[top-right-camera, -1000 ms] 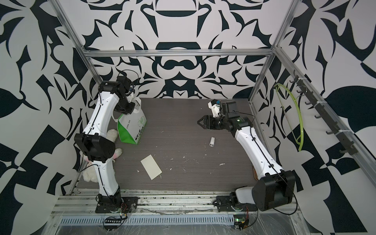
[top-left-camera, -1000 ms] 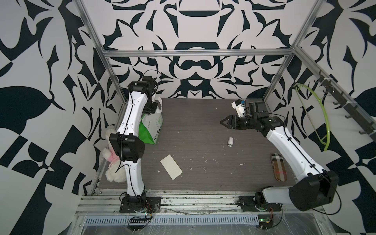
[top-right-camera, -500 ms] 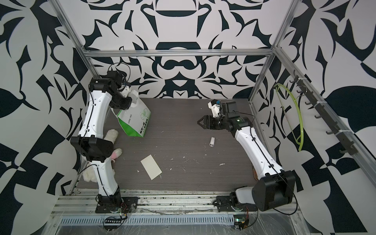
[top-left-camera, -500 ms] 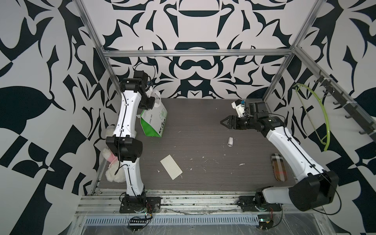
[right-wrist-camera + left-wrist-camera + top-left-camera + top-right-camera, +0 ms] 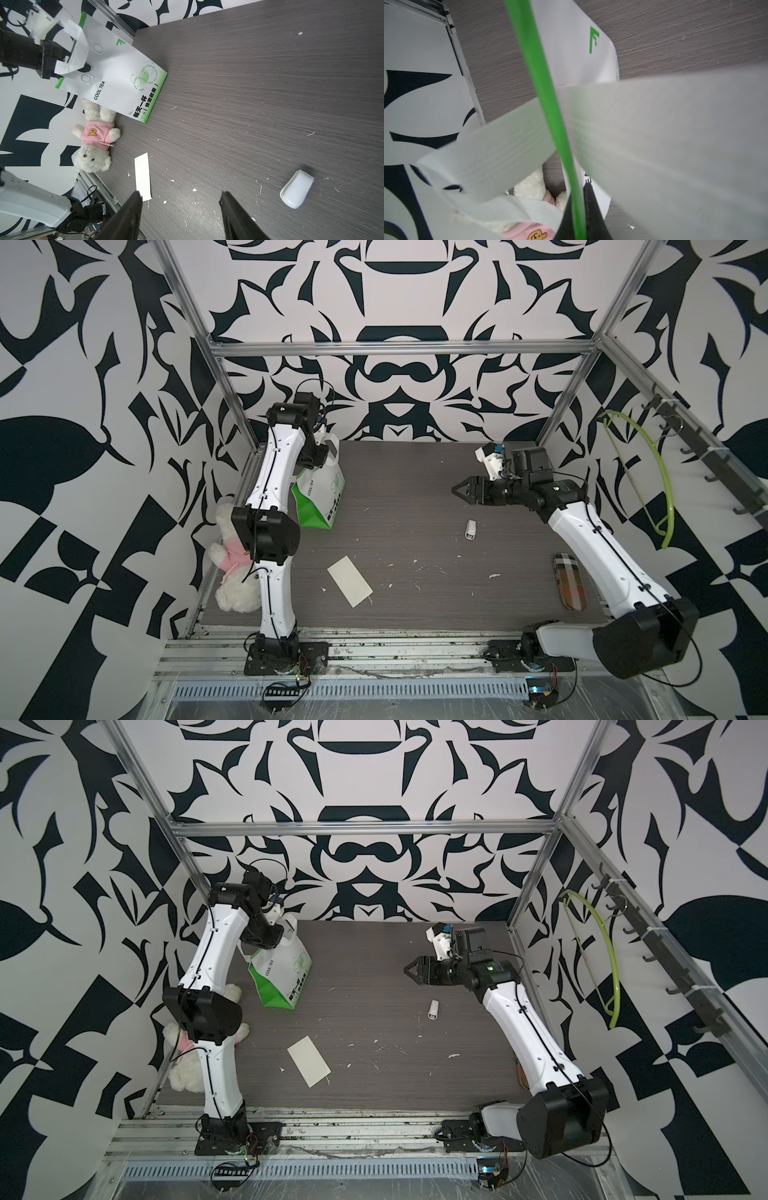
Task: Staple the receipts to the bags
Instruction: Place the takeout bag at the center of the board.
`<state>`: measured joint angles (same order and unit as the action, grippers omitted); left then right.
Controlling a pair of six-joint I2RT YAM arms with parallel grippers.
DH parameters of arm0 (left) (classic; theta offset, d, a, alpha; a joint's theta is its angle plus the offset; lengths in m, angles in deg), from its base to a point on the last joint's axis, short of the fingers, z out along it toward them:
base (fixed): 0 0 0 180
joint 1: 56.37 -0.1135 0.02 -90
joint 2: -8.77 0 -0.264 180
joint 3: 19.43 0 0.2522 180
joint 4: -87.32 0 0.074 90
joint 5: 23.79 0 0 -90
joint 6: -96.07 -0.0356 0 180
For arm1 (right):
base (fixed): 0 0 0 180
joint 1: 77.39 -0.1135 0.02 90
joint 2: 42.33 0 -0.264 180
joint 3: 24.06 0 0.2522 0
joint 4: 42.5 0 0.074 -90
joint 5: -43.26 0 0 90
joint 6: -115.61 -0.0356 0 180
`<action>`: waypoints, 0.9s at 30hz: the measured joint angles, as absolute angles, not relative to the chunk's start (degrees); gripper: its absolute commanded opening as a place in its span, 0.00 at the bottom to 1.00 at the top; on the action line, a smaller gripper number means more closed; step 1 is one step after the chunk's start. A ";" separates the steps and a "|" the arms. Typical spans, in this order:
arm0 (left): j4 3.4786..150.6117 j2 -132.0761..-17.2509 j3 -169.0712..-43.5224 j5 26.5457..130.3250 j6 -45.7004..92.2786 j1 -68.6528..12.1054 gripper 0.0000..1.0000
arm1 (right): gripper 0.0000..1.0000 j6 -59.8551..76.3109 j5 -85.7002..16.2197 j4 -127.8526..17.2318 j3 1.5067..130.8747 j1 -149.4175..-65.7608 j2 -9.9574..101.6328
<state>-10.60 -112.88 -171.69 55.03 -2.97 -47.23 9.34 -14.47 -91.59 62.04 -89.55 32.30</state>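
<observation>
Nearest the front edge, the receipt (image 5: 349,581) (image 5: 308,1061) (image 5: 142,176) lies flat and askew on the worktop (image 5: 415,472), left of its middle, touched by nothing. A bear (image 5: 235,597) (image 5: 93,143) in a pink top lies along the left edge, partly behind the left arm, and a plaid case (image 5: 569,580) sits at the right edge. Small white scraps dot the surface between them. Farther back, right of centre, the stapler (image 5: 470,529) (image 5: 433,1009) (image 5: 296,188) lies alone. Just beyond it the right gripper (image 5: 455,489) (image 5: 406,968) (image 5: 180,194) hangs above the worktop, pointing left, jaws apart and empty. Toward the far-left corner the bag (image 5: 322,497) (image 5: 286,977) (image 5: 120,83) (image 5: 571,52) hangs tilted, green side toward the front, "COOL TEA" face up; I cannot tell whether its base touches the worktop. The left gripper (image 5: 320,458) (image 5: 578,207) is clamped on the bag's top edge, with the 2 white handles (image 5: 76,41) looped around it.
</observation>
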 measured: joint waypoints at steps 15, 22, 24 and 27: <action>-9.66 -112.81 -171.80 55.59 -3.34 -47.23 0.60 | 0.68 10.35 -14.31 -92.18 62.04 -89.55 31.87; -7.95 -111.41 -170.64 55.75 -2.68 -47.23 0.62 | 0.68 10.52 -14.31 -92.25 62.04 -89.55 31.84; -7.60 -110.65 -170.51 56.01 -2.51 -47.23 0.63 | 0.68 10.52 -14.31 -92.23 62.04 -89.55 31.84; -7.14 -109.10 -170.40 56.03 -2.34 -47.23 0.63 | 0.68 10.52 -14.31 -92.21 62.04 -89.59 31.84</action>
<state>-7.14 -109.10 -170.40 56.03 -2.34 -47.23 10.52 -14.31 -92.21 62.04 -89.59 31.84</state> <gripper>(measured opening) 0.630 0.680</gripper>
